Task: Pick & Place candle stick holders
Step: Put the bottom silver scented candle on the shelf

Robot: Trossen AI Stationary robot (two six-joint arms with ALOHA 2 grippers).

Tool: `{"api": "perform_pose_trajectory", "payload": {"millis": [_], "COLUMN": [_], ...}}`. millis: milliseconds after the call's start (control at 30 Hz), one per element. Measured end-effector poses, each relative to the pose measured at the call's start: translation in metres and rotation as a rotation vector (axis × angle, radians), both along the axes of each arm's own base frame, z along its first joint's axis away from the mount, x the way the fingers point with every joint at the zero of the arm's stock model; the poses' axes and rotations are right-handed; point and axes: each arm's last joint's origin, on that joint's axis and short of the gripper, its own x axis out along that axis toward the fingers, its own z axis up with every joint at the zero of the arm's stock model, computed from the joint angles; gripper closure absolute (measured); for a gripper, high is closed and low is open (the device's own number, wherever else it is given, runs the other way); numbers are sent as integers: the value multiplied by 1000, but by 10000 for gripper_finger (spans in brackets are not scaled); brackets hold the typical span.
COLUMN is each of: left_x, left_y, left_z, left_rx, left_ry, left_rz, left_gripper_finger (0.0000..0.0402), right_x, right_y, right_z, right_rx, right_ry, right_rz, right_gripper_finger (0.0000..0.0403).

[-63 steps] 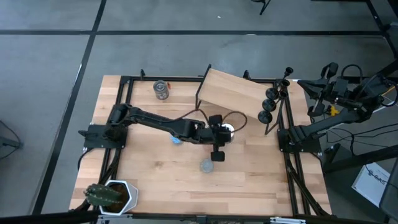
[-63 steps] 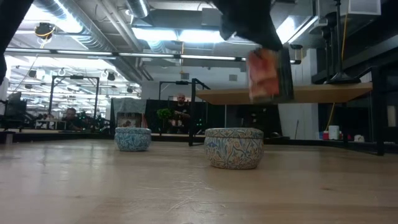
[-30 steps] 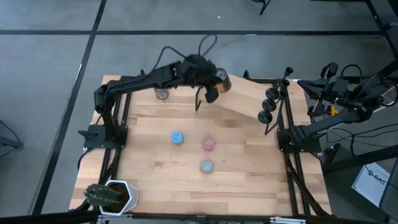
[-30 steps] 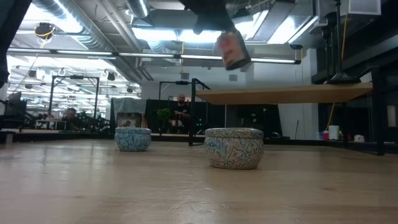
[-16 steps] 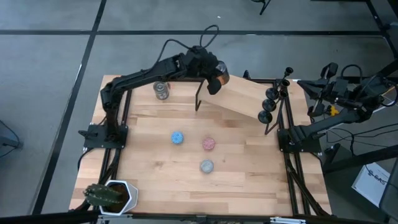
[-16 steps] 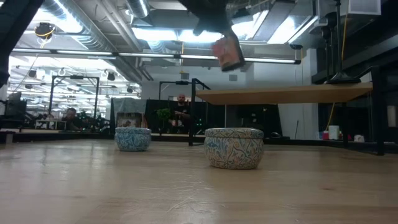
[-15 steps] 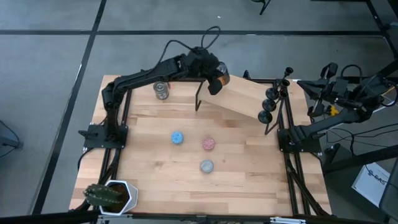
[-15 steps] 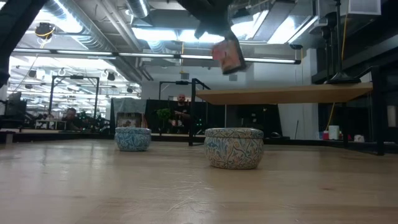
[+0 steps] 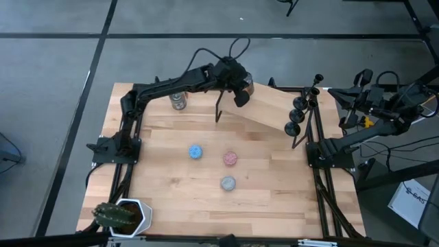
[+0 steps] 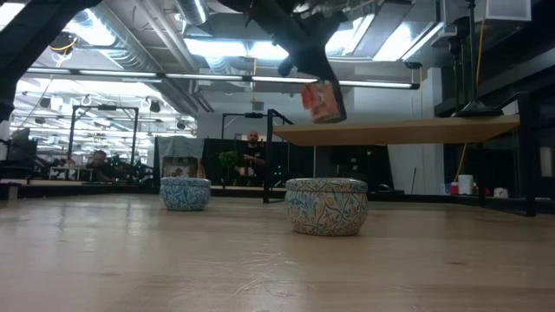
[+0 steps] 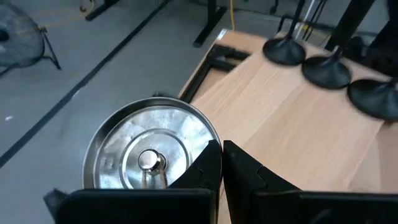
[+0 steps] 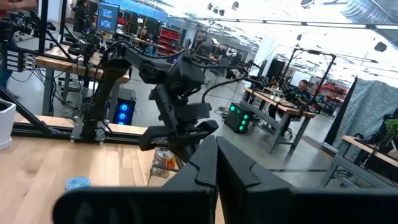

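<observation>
L gripper (image 9: 241,91) has carried the metal can (image 11: 149,152) further over the raised wooden board (image 9: 264,104), fingers clamped on it. 3 candle stick holders (image 9: 300,113) sit along board's far right edge, untouched. R gripper (image 12: 214,163) pinched closed, empty, parked off tabletop (image 9: 274,199) at right.

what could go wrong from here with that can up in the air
1. The left gripper holds the can tilted and off to one side of its fingers, so it might slip and drop onto the wooden shelf.
2. If set down tilted, the can could tip and roll off the shelf edge.
3. The candle holders stand at the shelf's far end; a rolling can might knock them over.
</observation>
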Motion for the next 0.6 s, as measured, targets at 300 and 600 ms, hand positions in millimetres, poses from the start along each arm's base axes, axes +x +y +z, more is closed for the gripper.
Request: {"api": "perform_pose_trajectory", "payload": {"millis": [300, 600], "left_x": [-3, -6], "left_y": [0, 3], "left_z": [-7, -8], "left_rx": [-26, 44], "left_ry": [69, 116], "left_rz": [5, 129], "left_gripper_finger": [400, 395], "right_x": [0, 0], "right_y": [0, 0], "right_z": [0, 0], "right_rx": [0, 0], "right_ry": [0, 0], "right_rz": [0, 0], "right_gripper_finger": [398, 398]}}
